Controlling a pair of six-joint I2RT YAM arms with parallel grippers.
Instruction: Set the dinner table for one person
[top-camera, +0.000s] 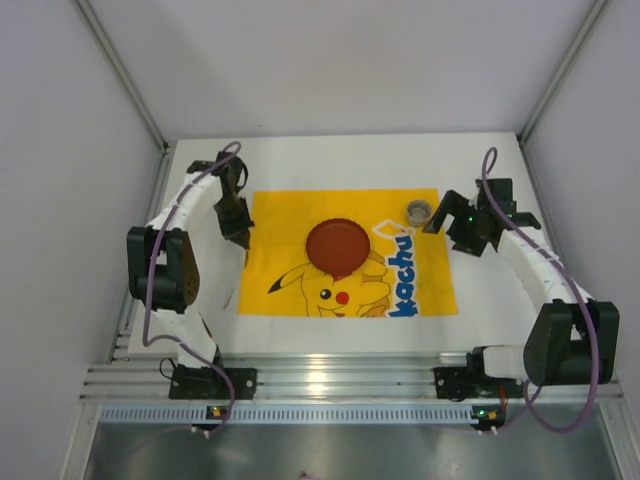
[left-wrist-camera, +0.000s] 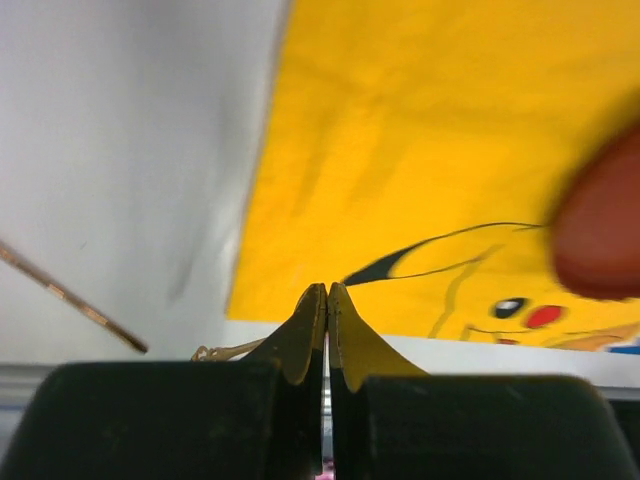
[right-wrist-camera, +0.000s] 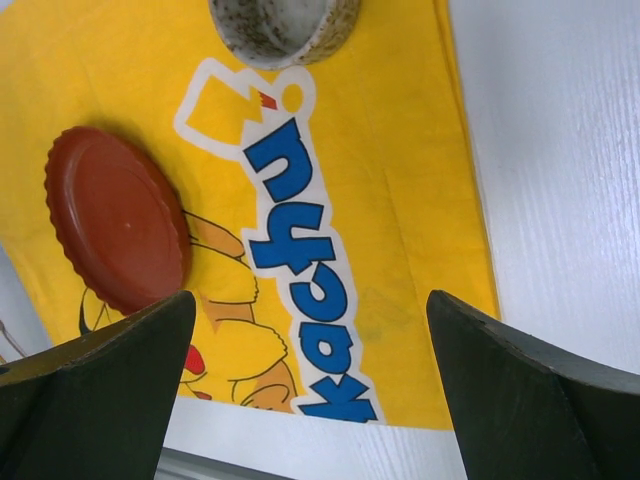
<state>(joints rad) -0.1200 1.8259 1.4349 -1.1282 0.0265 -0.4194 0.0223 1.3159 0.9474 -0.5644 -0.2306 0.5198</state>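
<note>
- left gripper (left-wrist-camera: 327, 300): jaws pressed together, a thin golden-brown utensil between them; sits at the left edge of the yellow Pikachu-print cloth mat (top-camera: 280, 215).
- right gripper (right-wrist-camera: 310, 297): jaws wide apart, empty, right of centre in the top view.
- small speckled grey cup (top-camera: 418, 210): mat's upper right corner. Probably rigid; grip across the wall.
- round dark-red scalloped plate (top-camera: 336, 246): mid-mat. Likely light, stiff and slick; pinch the rim.
- mat: soft, would bunch if dragged.
- large plain white rectangular worktop (top-camera: 330, 160): under everything. Rigid, fixed and smooth, with nothing to grasp; items may slide.
- thin brown rod (left-wrist-camera: 70, 297): lower left of the left wrist view, unidentifiable.
</note>
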